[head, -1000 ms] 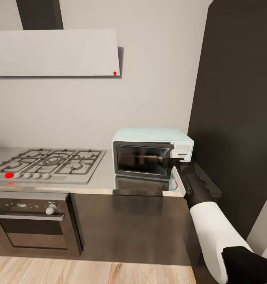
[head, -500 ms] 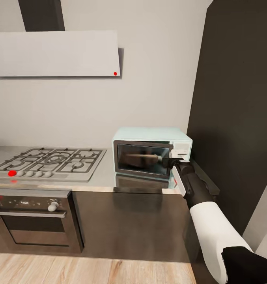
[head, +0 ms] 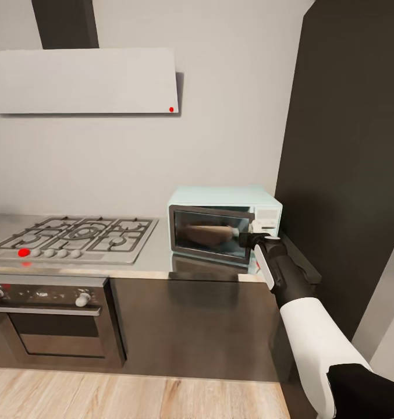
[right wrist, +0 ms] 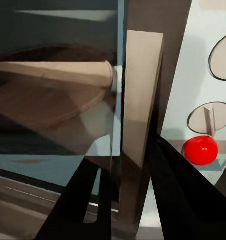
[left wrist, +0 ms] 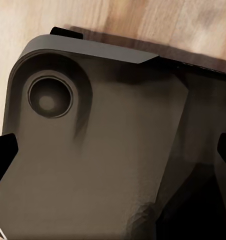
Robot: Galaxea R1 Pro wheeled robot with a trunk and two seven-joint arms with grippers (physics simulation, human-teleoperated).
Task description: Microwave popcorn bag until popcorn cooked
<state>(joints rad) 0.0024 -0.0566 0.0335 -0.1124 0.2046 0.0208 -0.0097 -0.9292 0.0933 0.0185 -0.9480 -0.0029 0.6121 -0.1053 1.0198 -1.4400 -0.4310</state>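
One tool at the microwave door

One pale blue microwave (head: 224, 223) stands on the glossy steel bench (head: 156, 262), just right of the gas hob (head: 74, 237) and beside a tall dark cabinet (head: 348, 157). Through its black-framed glass door a tan-brown popcorn bag (head: 207, 234) lies on its side inside the cavity, smooth, with its rounded end toward the cream knob panel. The right tool (head: 250, 239) sits at the door's right edge; in the right wrist view its dark fingers (right wrist: 178, 190) are on either side of the door's upright handle (right wrist: 140, 105), near a red round light (right wrist: 200, 150). Whether they actually squeeze it I cannot tell. The left tool's tips (left wrist: 2, 152) are spread apart over a dark robot part above wooden floor.
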